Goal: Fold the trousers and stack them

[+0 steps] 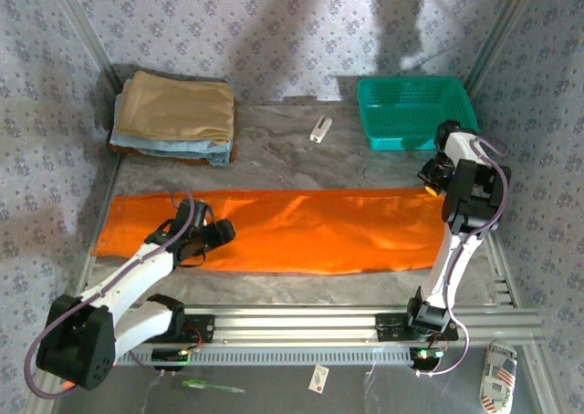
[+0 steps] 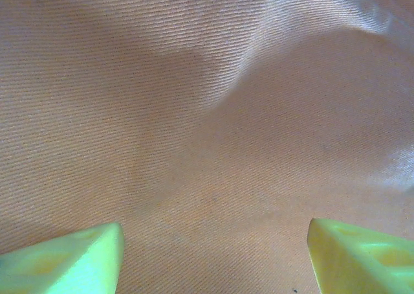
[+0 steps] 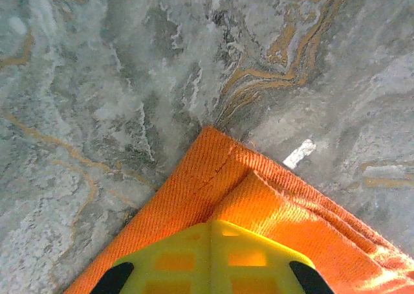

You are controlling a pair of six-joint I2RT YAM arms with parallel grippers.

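The soft orange trousers [image 1: 310, 232] lie long and flat on the grey marbled table [image 1: 274, 150]. The left gripper [image 2: 213, 242] is spread wide over their fine ribs. The right gripper [image 3: 210, 232] is closed, and seems to pinch a corner.

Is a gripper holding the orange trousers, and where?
Yes. The right gripper is shut on a corner of the trousers; the left gripper is open, holding nothing.

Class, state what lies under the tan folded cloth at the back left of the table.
A light blue folded cloth, its near edge peeking out. Most of it, and anything deeper in the pile, is covered.
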